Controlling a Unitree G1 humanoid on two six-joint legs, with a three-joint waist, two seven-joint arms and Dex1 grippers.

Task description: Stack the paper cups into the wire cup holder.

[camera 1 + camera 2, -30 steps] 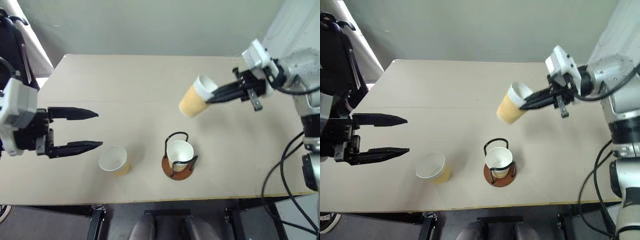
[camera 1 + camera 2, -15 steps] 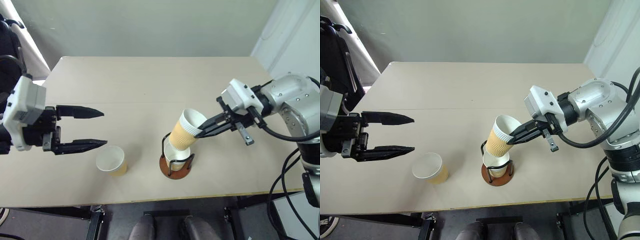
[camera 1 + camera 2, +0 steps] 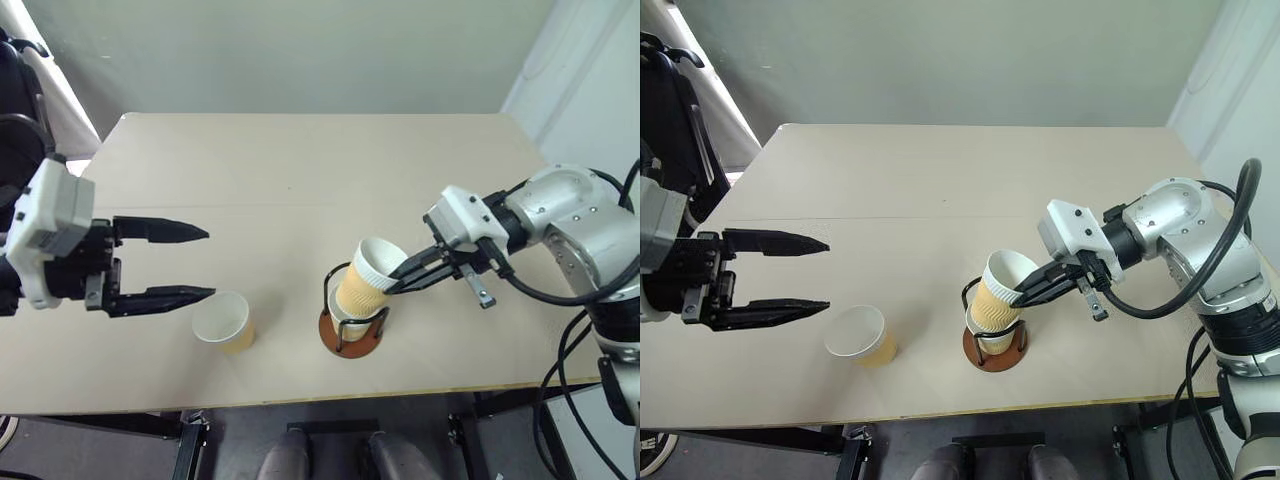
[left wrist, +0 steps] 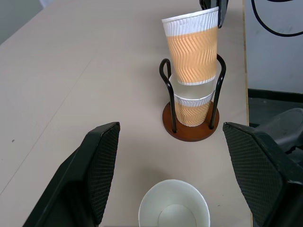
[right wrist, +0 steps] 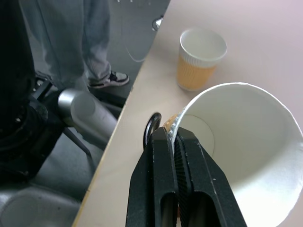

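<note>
The step in hand is the second cup going into the wire cup holder (image 3: 354, 322). The right gripper (image 3: 405, 278) is clenched on the rim of a paper cup (image 3: 366, 281), one finger inside and one outside, as the right wrist view shows. This held cup is tilted, its mouth leaning toward 2 o'clock, and its bottom is between the two black hoops, just entering the cup already seated (image 4: 195, 108) on the wooden base. In my judgement it is only partly nested; the next move calls for making the cup upright, pressing it down into the lower one, and then releasing the rim.

The holder stands near the front edge of the table (image 3: 300, 160), at about 6 o'clock of its centre. The third cup (image 3: 225, 321) stands upright and empty at 9 o'clock of the holder, a little apart. The left gripper (image 3: 190, 262) hangs released, jaws wide, near this cup at its 10 o'clock, holding nothing.
</note>
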